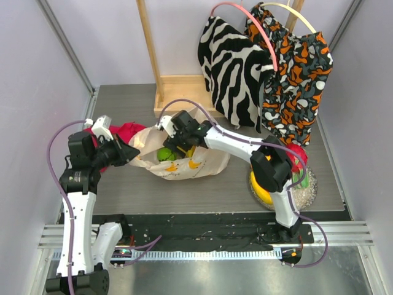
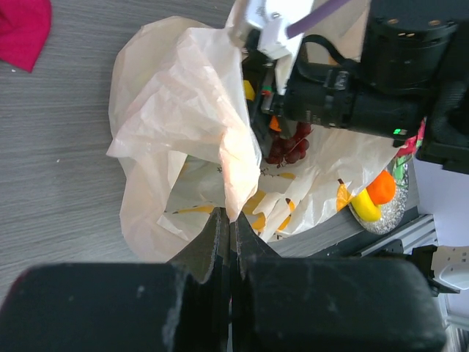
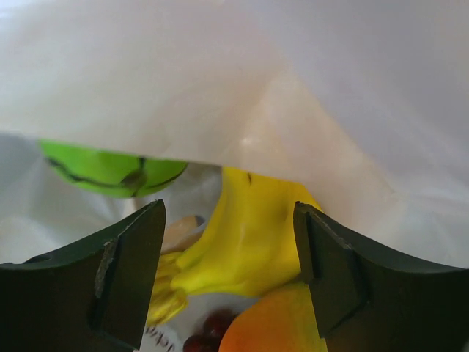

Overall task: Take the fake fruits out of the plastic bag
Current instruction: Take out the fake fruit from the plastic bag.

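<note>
Pinching a fold of the plastic bag [image 2: 183, 110] between the pressed-together fingers of the left gripper [image 2: 231, 235], right at the bag's open mouth. Inside the bag with the right gripper [image 3: 227, 220] spread wide: yellow bananas [image 3: 253, 242] straight ahead between its fingers, green fruit [image 3: 110, 165] up and to their left, orange fruit [image 3: 278, 326] and grapes [image 3: 209, 330] just below

Ahead of your right gripper [image 3: 229, 271] a sagging fold of plastic bag [image 3: 293, 88] fills the upper frame, low gap under it crowded by green fruit [image 3: 110, 172] at left and bananas [image 3: 249, 235] at centre, bare table [image 1: 245, 178] left of the silver plate [image 1: 310, 190], overhead view
</note>
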